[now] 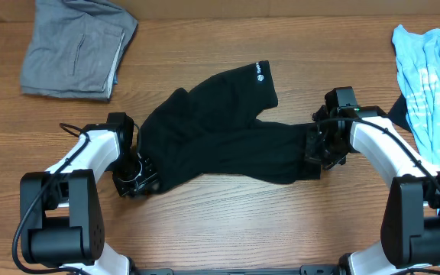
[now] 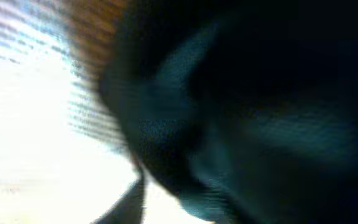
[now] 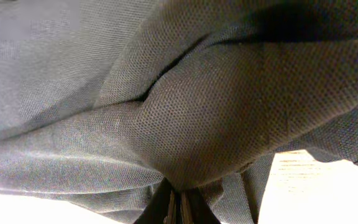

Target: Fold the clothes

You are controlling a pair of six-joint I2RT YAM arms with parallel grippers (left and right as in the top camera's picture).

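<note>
The black T-shirt (image 1: 220, 141) lies crumpled across the middle of the table, one sleeve with a small white round logo (image 1: 260, 74) pointing to the back. My left gripper (image 1: 137, 179) is at the shirt's lower left edge. Its wrist view is blurred and filled with dark fabric (image 2: 260, 112), so its jaws are not readable. My right gripper (image 1: 321, 153) is at the shirt's right end. In the right wrist view its fingers (image 3: 179, 208) are shut on a bunched fold of the shirt (image 3: 229, 106).
A grey folded garment (image 1: 75, 46) lies at the back left. A light blue printed shirt (image 1: 434, 76) lies at the right edge, close behind my right arm. Bare wooden table (image 1: 220, 229) lies in front of the shirt.
</note>
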